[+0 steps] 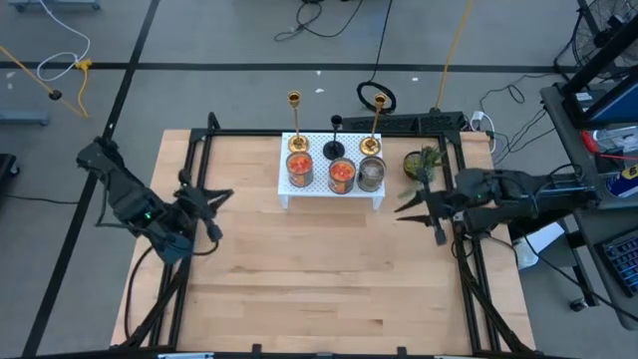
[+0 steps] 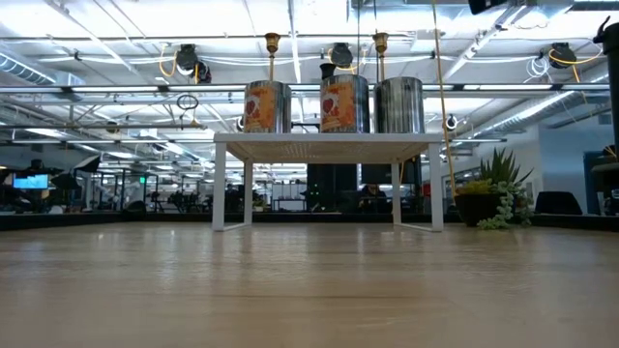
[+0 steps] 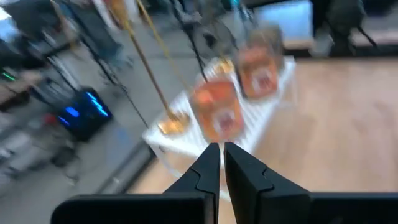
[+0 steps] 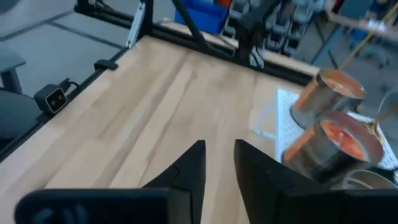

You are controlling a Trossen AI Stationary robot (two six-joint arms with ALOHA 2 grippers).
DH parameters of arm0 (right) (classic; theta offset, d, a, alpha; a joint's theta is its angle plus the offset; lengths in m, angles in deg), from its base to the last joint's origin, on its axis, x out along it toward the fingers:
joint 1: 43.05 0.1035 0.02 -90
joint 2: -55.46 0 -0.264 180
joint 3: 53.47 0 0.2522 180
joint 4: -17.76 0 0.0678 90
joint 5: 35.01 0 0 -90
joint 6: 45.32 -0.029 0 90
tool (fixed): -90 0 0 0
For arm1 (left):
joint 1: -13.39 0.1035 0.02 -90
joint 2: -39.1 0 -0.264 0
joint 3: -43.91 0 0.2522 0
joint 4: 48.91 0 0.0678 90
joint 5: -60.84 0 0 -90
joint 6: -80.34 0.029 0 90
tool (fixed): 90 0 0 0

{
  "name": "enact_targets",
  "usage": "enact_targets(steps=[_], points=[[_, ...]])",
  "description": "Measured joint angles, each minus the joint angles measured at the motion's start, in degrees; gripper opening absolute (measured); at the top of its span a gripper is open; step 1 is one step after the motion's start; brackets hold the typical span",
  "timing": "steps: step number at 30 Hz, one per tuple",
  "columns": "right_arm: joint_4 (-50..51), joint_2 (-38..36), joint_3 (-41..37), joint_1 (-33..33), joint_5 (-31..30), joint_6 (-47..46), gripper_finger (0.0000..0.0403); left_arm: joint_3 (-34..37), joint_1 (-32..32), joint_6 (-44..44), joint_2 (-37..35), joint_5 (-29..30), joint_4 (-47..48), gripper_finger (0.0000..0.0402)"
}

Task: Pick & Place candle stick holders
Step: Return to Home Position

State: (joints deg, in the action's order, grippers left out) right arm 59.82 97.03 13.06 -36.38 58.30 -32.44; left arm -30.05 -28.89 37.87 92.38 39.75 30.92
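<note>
The candle stick holders all stand on the white perforated rack (image 1: pixel 332 186) at the table's far middle. Two slim gold sticks (image 1: pixel 295 125) (image 1: pixel 377 125) and a short black one (image 1: pixel 336 140) stand along its far edge. Two orange-red cups (image 1: pixel 299 168) (image 1: pixel 341 175) and a greyish cup (image 1: pixel 371 174) stand in front of them. My left gripper (image 1: pixel 217 211) is shut and empty, left of the rack, and faces it (image 3: pixel 221 158). My right gripper (image 1: pixel 411 211) is open and empty, just right of the rack (image 4: pixel 219 155).
A small green potted plant (image 1: pixel 424 162) stands on the table right of the rack, close to my right arm. The bare wooden table (image 1: pixel 319 279) spreads toward the near edge. A black frame (image 1: pixel 199 140) runs along the table's edges.
</note>
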Motion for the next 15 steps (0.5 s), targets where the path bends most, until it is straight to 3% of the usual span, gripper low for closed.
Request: enact_targets(steps=[3,6,11,15], points=[[-8.7,-3.7,-7.2,0.2,0.1,1.1,0.0073,8.2,-0.1,-1.8,-4.1,-5.5,-6.9,0.0030],[-13.2,-6.5,-13.2,0.1,3.2,1.4,0.0066,17.2,-0.1,0.4,-7.1,-11.0,-20.8,0.0030],[-17.2,-9.2,-18.9,0.1,7.2,0.0,0.0049,29.4,0.5,21.0,-9.6,-20.8,-48.0,0.0030],[-16.7,-10.9,-19.6,-0.4,7.5,0.0,0.0035,34.9,3.6,37.9,-11.4,-29.9,-65.7,0.0031]])
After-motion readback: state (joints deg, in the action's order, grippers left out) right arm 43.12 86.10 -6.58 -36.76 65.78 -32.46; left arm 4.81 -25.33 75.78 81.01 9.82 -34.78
